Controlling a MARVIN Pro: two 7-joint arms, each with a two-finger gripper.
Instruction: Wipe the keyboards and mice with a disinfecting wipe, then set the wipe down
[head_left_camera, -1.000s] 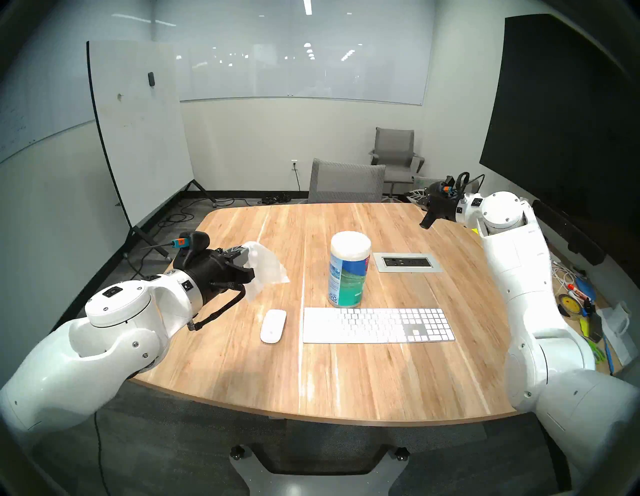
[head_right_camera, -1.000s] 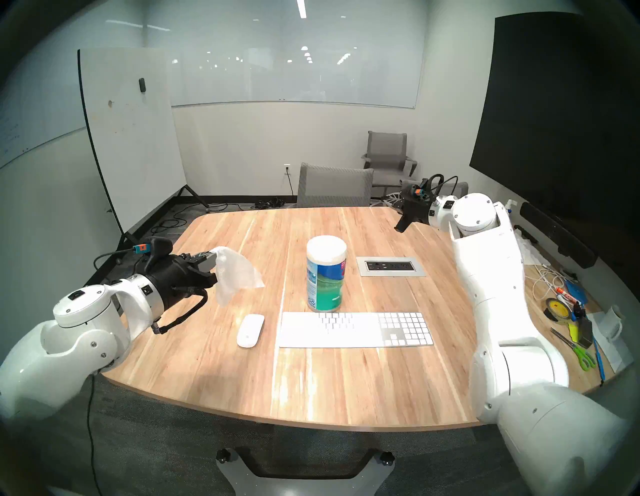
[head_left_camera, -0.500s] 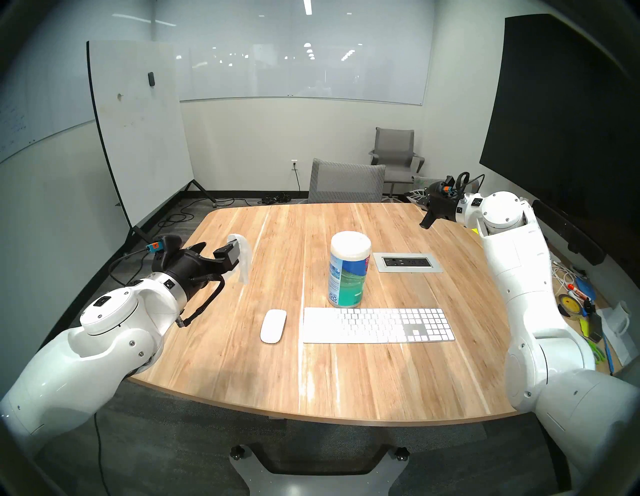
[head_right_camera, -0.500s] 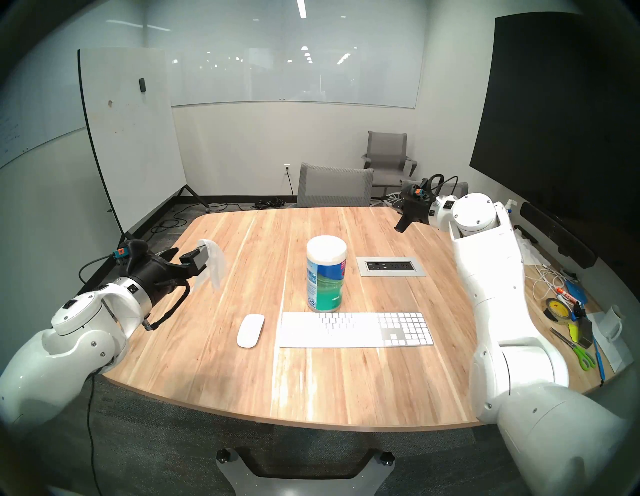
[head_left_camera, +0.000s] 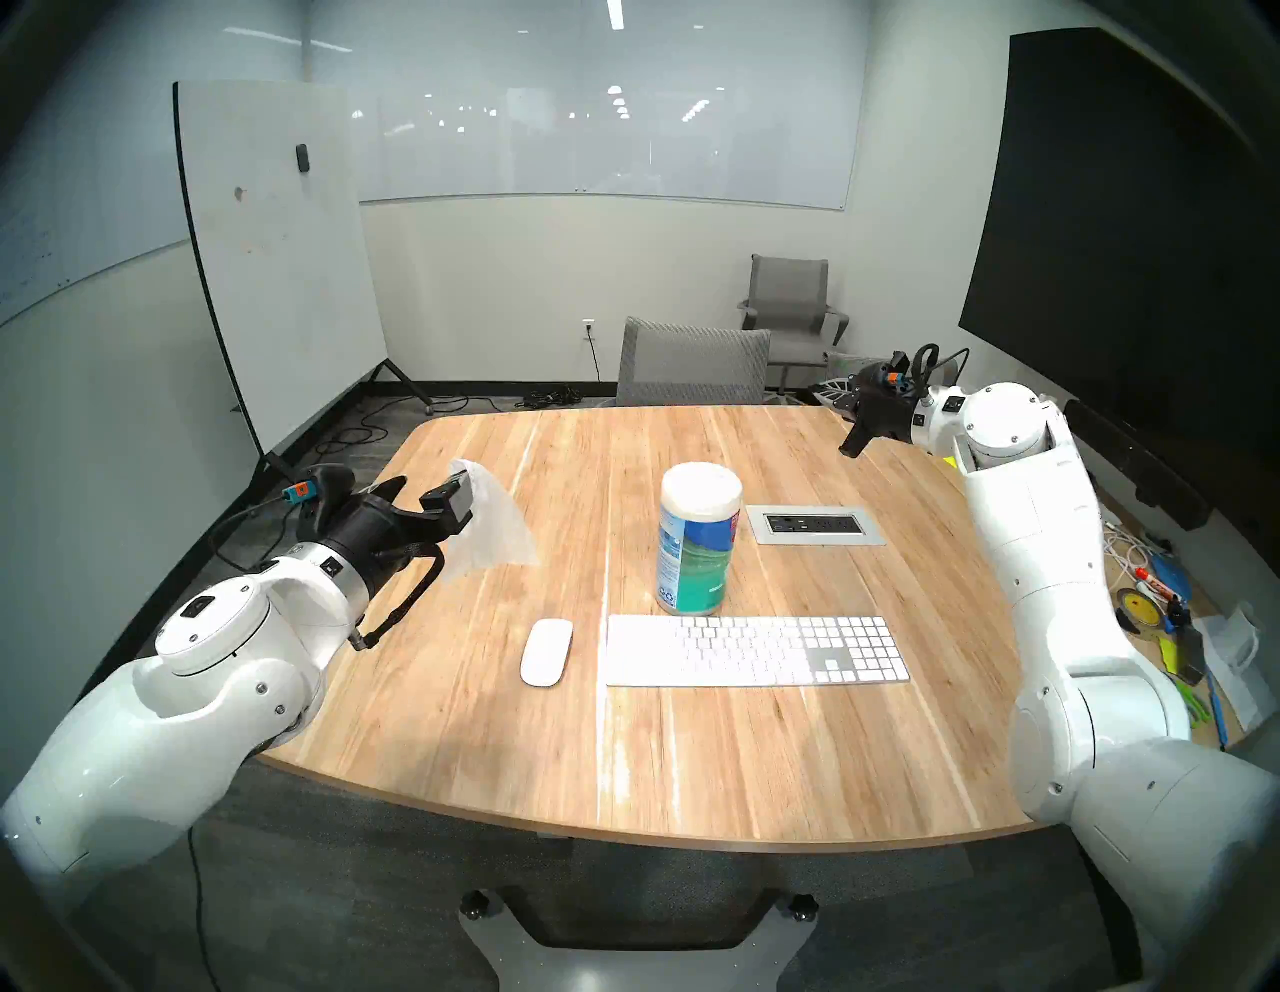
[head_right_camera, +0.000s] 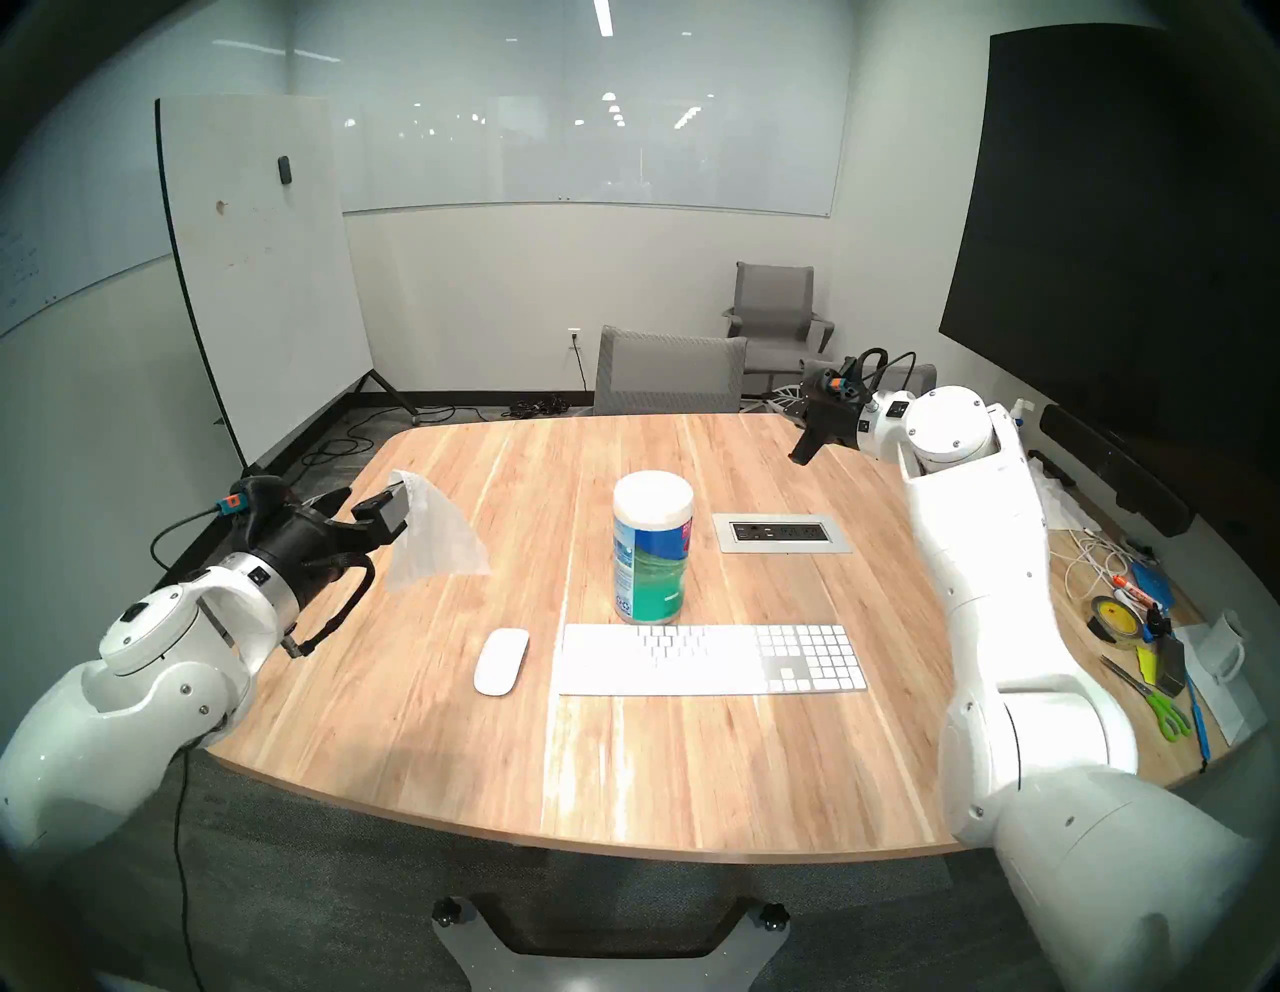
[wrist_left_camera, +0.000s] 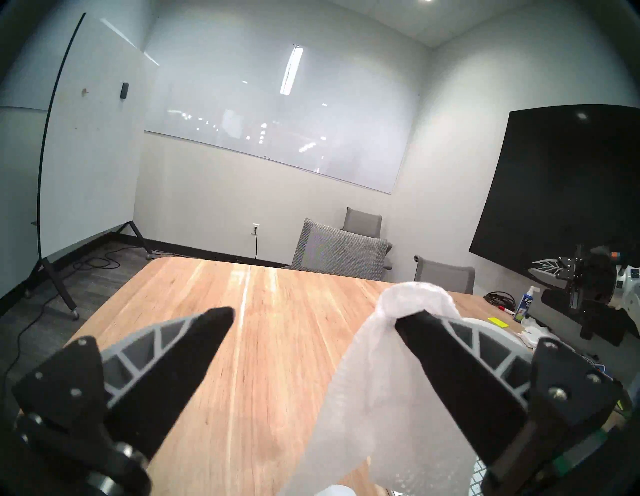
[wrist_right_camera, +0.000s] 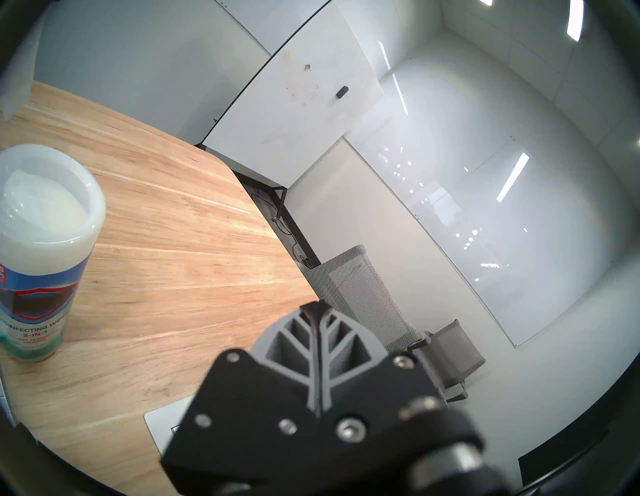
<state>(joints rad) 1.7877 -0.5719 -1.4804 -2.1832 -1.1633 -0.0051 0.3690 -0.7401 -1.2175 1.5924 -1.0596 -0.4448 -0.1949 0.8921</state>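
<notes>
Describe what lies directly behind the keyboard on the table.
A tall wipes canister stands upright just behind the keyboard, toward its left end. Further back a power outlet panel is set into the table. The canister's foot hides the wood under it.

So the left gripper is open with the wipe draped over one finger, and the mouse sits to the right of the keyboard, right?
Not quite. In the head view the mouse sits to the left of the keyboard, not the right. The rest holds: the left wrist view shows the left gripper open, with the wipe draped over one finger.
</notes>
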